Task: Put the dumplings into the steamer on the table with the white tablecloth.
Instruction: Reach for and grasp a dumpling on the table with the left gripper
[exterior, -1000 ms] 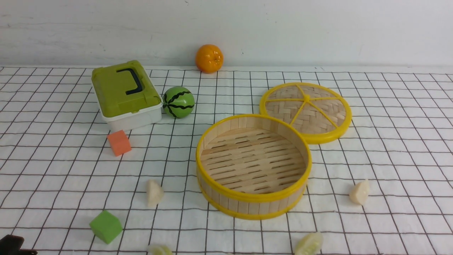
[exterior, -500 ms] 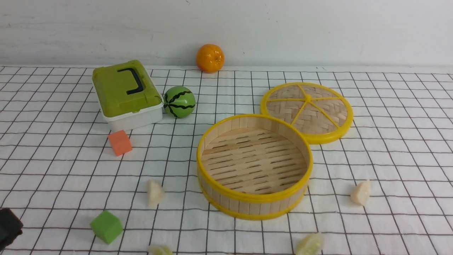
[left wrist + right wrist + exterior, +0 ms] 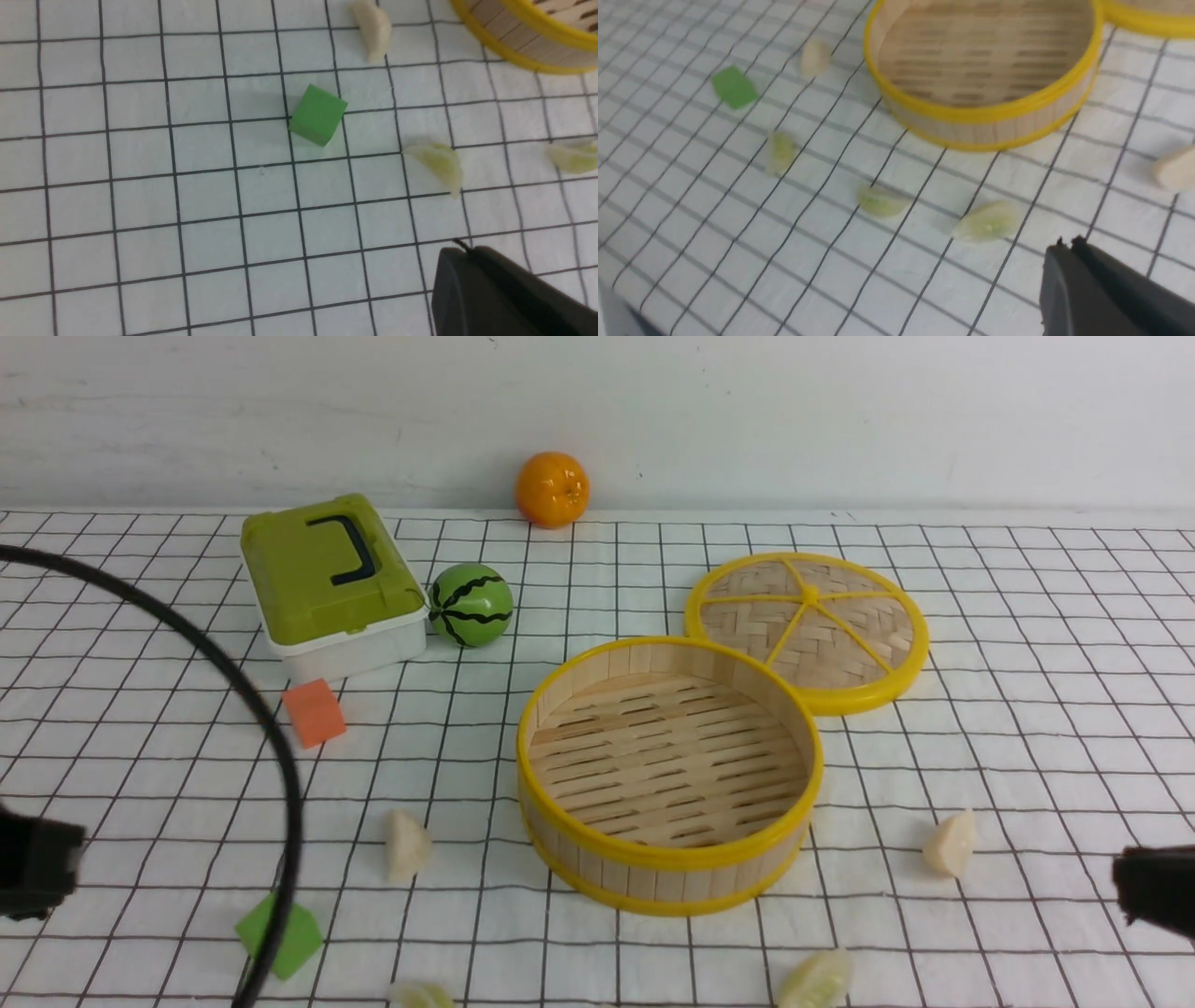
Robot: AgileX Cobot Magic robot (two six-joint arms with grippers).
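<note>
Five dumplings (image 3: pixel 882 203) lie on the white tablecloth (image 3: pixel 714 210), all outside the steamer (image 3: pixel 985 126). Just beyond your right gripper (image 3: pixel 1064 245), pinched closed and empty, one lies crosswise to it; ahead of your left gripper (image 3: pixel 460 247), likewise closed on nothing, another runs roughly in line.

Not a real kitchen but a lab-style robot test bench: the worktop (image 3: pixel 1027 644) wears a white cloth (image 3: pixel 140 775) ruled in a black grid and backs onto a bare white wall (image 3: pixel 840 420). The fare is play food, a toy orange (image 3: pixel 553 490) and a striped watermelon ball (image 3: pixel 471 605), beside an orange cube (image 3: pixel 315 712) and a green cube (image 3: pixel 317 115). A black cable (image 3: pixel 295 803) loops across the left side.
</note>
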